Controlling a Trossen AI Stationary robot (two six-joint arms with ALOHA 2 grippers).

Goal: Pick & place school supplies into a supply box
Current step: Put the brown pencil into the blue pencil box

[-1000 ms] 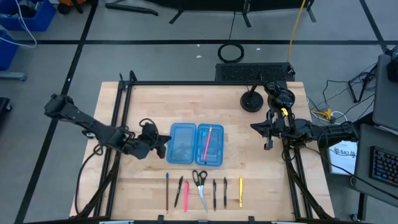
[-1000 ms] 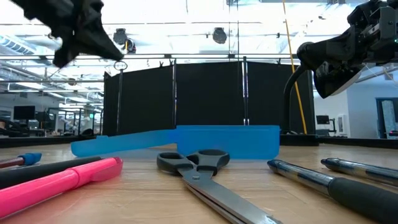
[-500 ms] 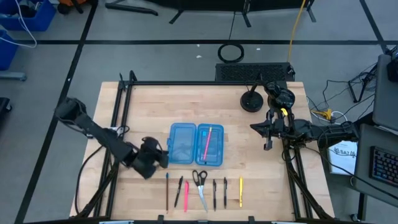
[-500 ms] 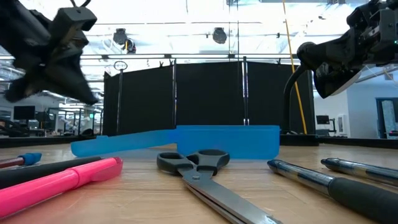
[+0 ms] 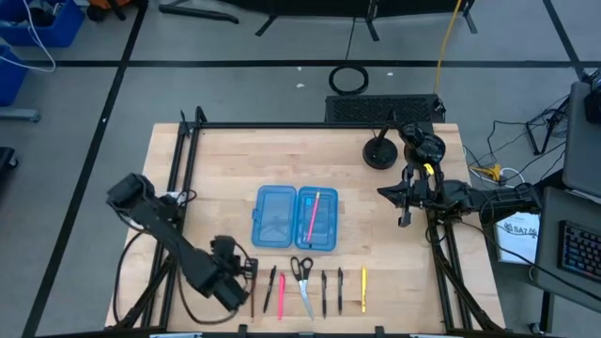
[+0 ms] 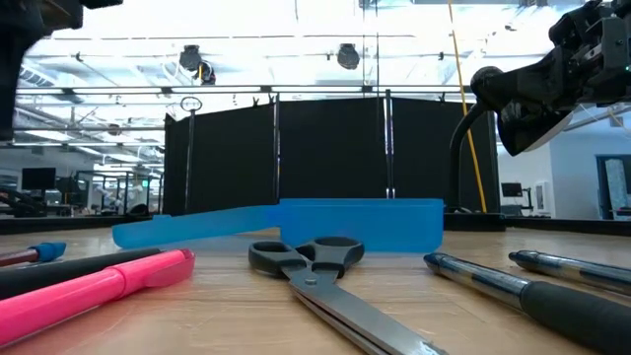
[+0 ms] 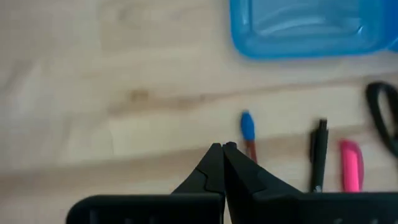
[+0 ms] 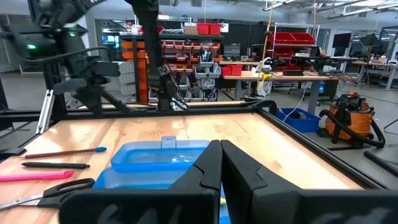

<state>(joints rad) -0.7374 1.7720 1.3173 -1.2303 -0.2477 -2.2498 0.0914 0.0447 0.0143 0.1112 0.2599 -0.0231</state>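
Note:
The open blue supply box (image 5: 296,218) lies mid-table with a pink pen (image 5: 312,215) in its right half. Near the table's near edge lies a row: a blue-capped pencil (image 5: 252,290), a black pen (image 5: 269,289), a pink pen (image 5: 281,294), scissors (image 5: 302,280), two dark pens (image 5: 331,290) and a yellow pencil (image 5: 363,289). My left gripper (image 7: 222,149) is shut and hovers just left of the blue-capped pencil (image 7: 247,127) at the row's left end. My right gripper (image 8: 220,147) is shut and waits above the table right of the box (image 8: 161,163).
A black round base (image 5: 380,152) stands at the far right of the table. Black frame rails (image 5: 178,178) run along the table's left and right sides. Bare wood lies between the box and the row, and left of the box.
My left gripper has swung from beside the box's left half toward the near edge and now hovers at the left end of the row. In the low view it has passed out to the left. The right arm and all supplies have kept still.

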